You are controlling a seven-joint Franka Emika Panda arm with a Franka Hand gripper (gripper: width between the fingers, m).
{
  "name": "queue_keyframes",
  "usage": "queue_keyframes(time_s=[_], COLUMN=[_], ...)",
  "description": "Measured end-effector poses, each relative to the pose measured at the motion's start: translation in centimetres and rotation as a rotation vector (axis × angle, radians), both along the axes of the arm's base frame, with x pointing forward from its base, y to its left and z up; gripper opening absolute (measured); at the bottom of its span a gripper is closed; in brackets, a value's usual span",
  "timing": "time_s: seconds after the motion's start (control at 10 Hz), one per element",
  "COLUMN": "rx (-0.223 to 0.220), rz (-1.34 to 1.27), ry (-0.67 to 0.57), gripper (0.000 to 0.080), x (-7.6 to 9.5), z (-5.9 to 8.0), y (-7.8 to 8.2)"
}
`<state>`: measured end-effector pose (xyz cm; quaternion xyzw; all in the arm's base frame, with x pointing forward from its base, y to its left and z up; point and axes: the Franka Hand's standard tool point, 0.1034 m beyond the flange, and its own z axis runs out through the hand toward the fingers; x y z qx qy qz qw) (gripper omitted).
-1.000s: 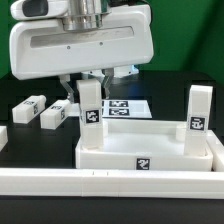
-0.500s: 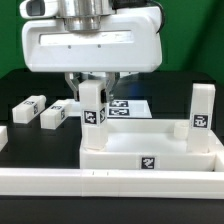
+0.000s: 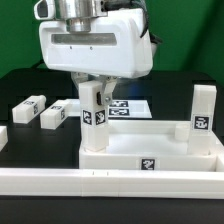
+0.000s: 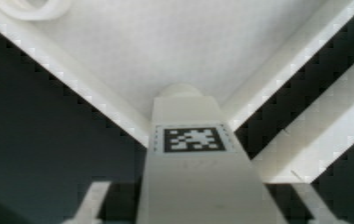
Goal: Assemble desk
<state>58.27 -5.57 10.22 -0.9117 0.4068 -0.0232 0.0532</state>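
The white desk top (image 3: 150, 160) lies tray-like on the black table. One leg (image 3: 93, 112) stands upright on its corner at the exterior view's left. A second leg (image 3: 202, 115) stands on the corner at the right. My gripper (image 3: 92, 88) is directly above the left leg, with a finger on each side of its upper end. In the wrist view the tagged leg (image 4: 195, 160) sits between the fingers (image 4: 96, 200), and the gripper (image 4: 192, 205) is closed on it. The desk top's underside (image 4: 156, 50) fills the background.
Two loose legs (image 3: 30, 107) (image 3: 57, 114) lie on the table at the exterior view's left. The marker board (image 3: 125, 108) lies behind the desk top. A long white border rail (image 3: 110, 182) runs along the front.
The gripper's hand has shifted toward the exterior view's right and turned above the left leg. The leg has stayed upright on the corner.
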Motion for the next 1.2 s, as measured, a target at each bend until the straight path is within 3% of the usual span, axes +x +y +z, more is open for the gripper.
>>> queue_keyframes(time_s=[0.1, 0.2, 0.3, 0.6, 1.2], rx=[0.000, -0.003, -0.007, -0.038, -0.116], rz=[0.012, 0.046, 0.109, 0.419, 1.018], ry=[-0.001, -0.003, -0.007, -0.029, -0.038], gripper=[0.0296, 0.0524, 0.0611, 0.0648, 0.0649], x=[0.00, -0.01, -0.01, -0.04, 0.95], z=[-0.02, -0.03, -0.05, -0.12, 0.34], y=[0.07, 0.07, 0.09, 0.05, 0.42])
